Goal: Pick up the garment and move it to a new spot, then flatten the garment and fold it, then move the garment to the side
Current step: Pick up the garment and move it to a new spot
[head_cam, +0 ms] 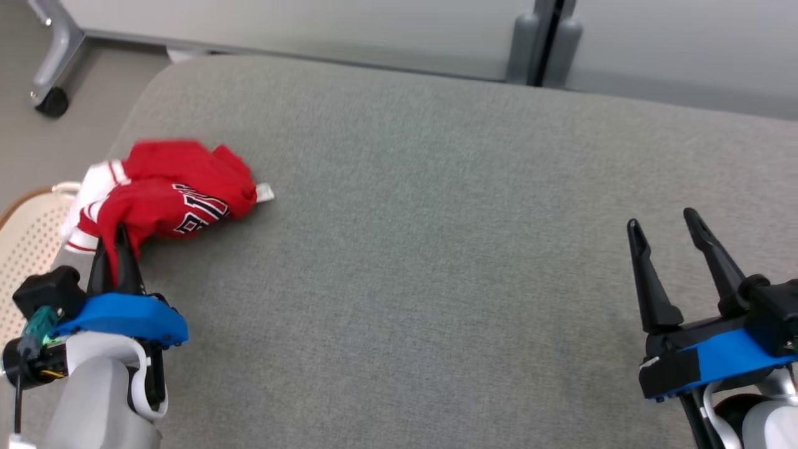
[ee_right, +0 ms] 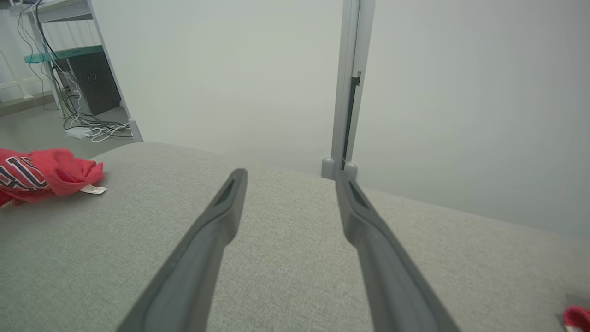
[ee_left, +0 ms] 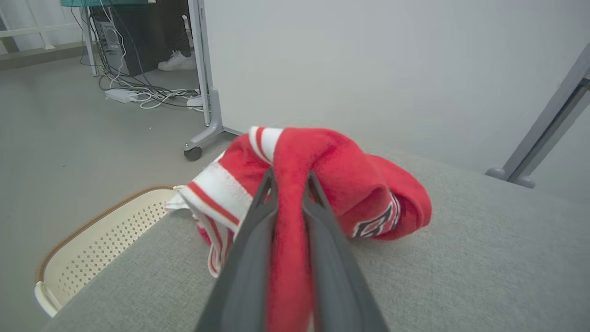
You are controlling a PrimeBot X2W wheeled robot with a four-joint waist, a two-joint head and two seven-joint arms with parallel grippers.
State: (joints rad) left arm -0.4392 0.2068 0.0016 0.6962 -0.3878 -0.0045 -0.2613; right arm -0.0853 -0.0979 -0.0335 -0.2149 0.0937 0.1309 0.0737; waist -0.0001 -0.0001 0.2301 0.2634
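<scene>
A crumpled red garment (head_cam: 177, 190) with white striped trim and black-and-white lettering lies bunched at the left end of the grey cushioned surface (head_cam: 436, 249). My left gripper (head_cam: 114, 243) is shut on a fold of the garment (ee_left: 322, 180), red cloth pinched between its two fingers (ee_left: 258, 216). A small white tag (head_cam: 265, 192) sticks out at the garment's right. My right gripper (head_cam: 666, 226) hovers open over the surface at the lower right, nothing between its fingers (ee_right: 221, 212). In the right wrist view the garment (ee_right: 41, 173) lies far left.
A cream perforated basket (head_cam: 28, 243) stands off the surface's left edge, its rim (ee_left: 92, 221) just beside the garment. Grey partition panels (head_cam: 374, 31) with a post (ee_right: 350, 87) stand behind. A caster leg (head_cam: 53, 100), cables and a person's shoe (ee_left: 177, 60) are on the floor beyond.
</scene>
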